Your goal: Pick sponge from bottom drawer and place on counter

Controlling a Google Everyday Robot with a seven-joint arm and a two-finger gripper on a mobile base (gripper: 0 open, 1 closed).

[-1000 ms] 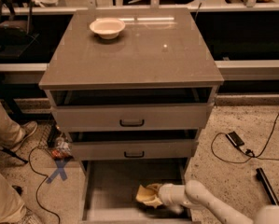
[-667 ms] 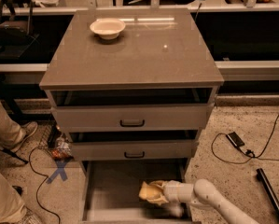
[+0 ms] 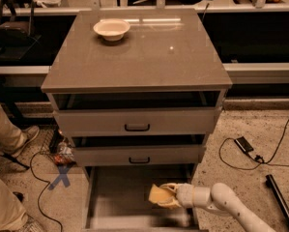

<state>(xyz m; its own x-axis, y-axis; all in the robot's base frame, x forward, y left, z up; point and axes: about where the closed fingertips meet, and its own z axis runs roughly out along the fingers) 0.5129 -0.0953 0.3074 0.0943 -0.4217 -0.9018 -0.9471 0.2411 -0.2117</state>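
Note:
The pale yellow sponge (image 3: 158, 195) is held in my gripper (image 3: 167, 196) over the right half of the open bottom drawer (image 3: 117, 197), well above its grey floor. The gripper's fingers close around the sponge's right end. My white arm (image 3: 221, 203) reaches in from the lower right. The grey-brown counter (image 3: 149, 57) forms the cabinet's top, well above the gripper.
A cream bowl (image 3: 111, 29) stands at the counter's back left. Two upper drawers with black handles (image 3: 137, 127) are slightly open. Cables and a black device (image 3: 244, 145) lie on the floor at right. A person's legs (image 3: 4, 134) are at left.
My gripper with the sponge has risen and shifted a little to the right inside the bottom drawer. The arm has drawn back toward the right.

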